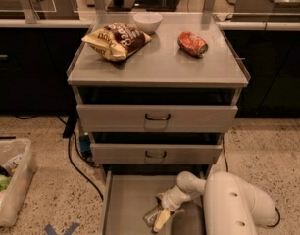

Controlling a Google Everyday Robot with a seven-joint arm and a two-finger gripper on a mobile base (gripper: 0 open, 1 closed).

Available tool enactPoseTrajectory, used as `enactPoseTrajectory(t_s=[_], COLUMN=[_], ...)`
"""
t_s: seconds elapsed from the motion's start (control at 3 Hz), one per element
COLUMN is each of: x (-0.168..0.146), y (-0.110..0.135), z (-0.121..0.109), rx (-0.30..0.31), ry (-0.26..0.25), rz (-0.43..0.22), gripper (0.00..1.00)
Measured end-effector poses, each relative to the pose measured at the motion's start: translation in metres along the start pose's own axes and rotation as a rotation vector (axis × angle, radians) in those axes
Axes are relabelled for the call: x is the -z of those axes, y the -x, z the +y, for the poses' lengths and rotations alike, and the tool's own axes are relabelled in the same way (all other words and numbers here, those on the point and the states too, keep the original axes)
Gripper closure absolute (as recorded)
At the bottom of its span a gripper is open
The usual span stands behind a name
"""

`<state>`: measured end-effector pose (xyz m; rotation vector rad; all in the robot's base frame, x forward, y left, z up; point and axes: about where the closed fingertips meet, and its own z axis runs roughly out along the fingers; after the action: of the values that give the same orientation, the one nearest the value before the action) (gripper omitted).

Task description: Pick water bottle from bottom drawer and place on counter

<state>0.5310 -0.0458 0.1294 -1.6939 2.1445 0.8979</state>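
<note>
At the foot of the cabinet: bottom drawer (124, 204), pulled out; grey metal, flat plain floor, low side walls.
Water bottle (150, 214): small and clear, lying tilted on the drawer floor about at its middle, close to the lower edge of the view; label and cap are not readable, and the gripper covers part of it.
Gripper (161, 215): pale cream, reaching down into the bottom drawer, right against the water bottle.
Grip: the gripper is spread; it cannot be told whether it has the bottle.
Arm (233, 204): white, thick and rounded, coming in from the lower right over the drawer's right side.
Counter (160, 65): square brushed grey top of the cabinet, with slightly raised edges.
On the counter: chip bag (115, 40), yellow and brown, rear left; white bowl (147, 21) at the back edge; crushed red soda can (192, 44) on its side, rear right.
Upper drawers: top drawer (157, 118) and middle drawer (156, 154), grey with dark loop handles, both slightly ajar.
Left of the cabinet: clear bin (12, 182) on the speckled floor.
</note>
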Motion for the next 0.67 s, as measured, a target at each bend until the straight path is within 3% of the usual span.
enactPoseTrajectory(t_s=[0.33, 0.67], x=[-0.0201, -0.0163], y=[-0.0199, -0.0172], z=[0.0106, 0.0122], rx=[0.021, 0.021], ry=[0.105, 0.105], rz=[-0.032, -0.032], gripper=[0.00, 0.19])
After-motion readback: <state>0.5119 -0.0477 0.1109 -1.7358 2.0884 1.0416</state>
